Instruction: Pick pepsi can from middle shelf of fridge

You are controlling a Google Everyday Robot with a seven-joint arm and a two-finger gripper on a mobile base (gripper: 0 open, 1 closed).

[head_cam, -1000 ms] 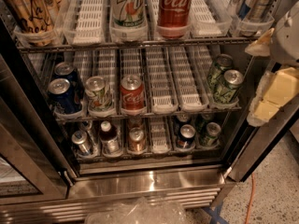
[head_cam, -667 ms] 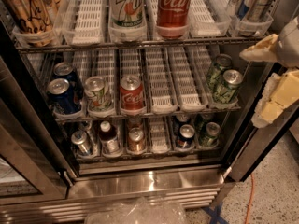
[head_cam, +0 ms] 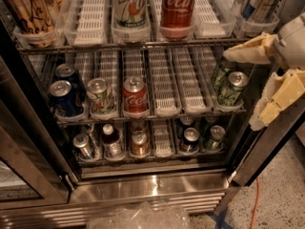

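Camera view.
— Where's the pepsi can (head_cam: 63, 99)?
— Upright at the near end of the leftmost lane, on the middle shelf (head_cam: 162, 92) of the fridge (head_cam: 143, 190). Its twin stands just behind.
— And the pincer (head_cam: 240, 89)?
— Spread and empty, at the shelf's right edge. The can lies well to its left, so I judge a leftward reach comes first.

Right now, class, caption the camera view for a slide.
Open end effector hovers at the fridge's right side; pepsi can sits leftmost on the middle shelf.
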